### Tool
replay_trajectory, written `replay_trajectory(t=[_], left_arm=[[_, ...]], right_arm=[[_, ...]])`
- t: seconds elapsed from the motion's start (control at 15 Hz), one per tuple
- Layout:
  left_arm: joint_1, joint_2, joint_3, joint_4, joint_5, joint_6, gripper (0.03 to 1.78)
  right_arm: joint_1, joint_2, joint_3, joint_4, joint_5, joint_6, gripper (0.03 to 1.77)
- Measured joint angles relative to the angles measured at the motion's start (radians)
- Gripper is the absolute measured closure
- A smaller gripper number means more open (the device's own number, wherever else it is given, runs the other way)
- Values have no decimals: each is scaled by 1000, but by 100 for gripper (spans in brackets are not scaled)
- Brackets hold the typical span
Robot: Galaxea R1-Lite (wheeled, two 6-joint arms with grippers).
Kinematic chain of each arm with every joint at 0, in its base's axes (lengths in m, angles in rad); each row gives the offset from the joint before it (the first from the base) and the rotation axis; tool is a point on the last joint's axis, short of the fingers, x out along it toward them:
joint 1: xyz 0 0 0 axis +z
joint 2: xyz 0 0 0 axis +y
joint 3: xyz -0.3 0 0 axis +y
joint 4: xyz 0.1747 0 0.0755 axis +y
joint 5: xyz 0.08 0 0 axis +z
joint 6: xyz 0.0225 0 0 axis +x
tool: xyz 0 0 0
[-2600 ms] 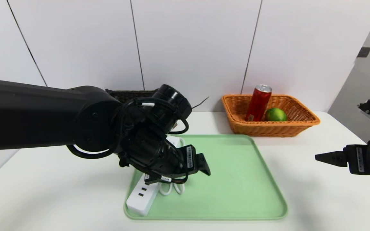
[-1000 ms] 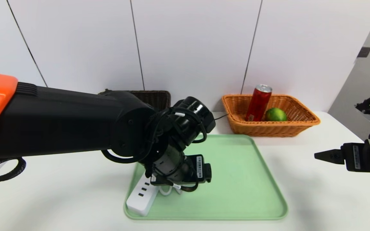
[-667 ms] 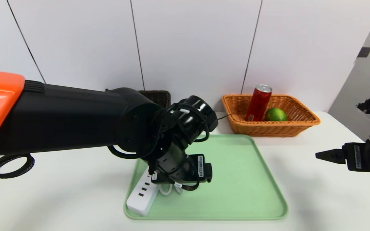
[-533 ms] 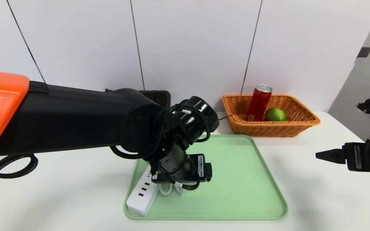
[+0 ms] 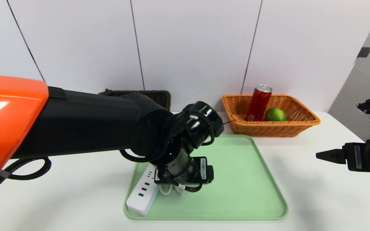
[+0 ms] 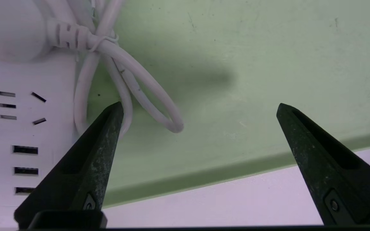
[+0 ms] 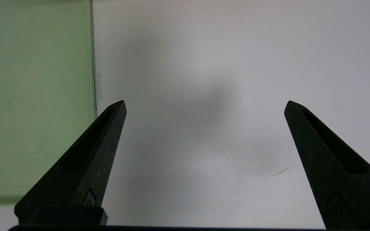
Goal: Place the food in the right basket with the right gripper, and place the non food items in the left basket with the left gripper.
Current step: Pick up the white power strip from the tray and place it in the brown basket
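The left gripper (image 6: 200, 104), fingers spread wide, hovers over the green tray (image 5: 230, 179) beside the white power strip (image 5: 141, 195); the right gripper (image 7: 206, 102), also open, hangs above the table (image 7: 204, 192).

a power strip (image 5: 142, 195) and its looped cable (image 5: 165, 190) lie on a tray (image 5: 236, 179), toward its nine o'clock side. behind the tray, a basket (image 5: 275, 130) at one o'clock holds a can (image 5: 259, 104) left of a lime (image 5: 276, 114); another basket (image 5: 162, 98) sits at eleven o'clock.
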Motion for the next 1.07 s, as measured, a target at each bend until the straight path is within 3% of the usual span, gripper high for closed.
replay_trajectory(t=[1.07], left_arm=[[-11, 31, -5, 3, 75, 17, 12]], right_arm=[[-20, -1, 2, 1, 1, 0, 10]])
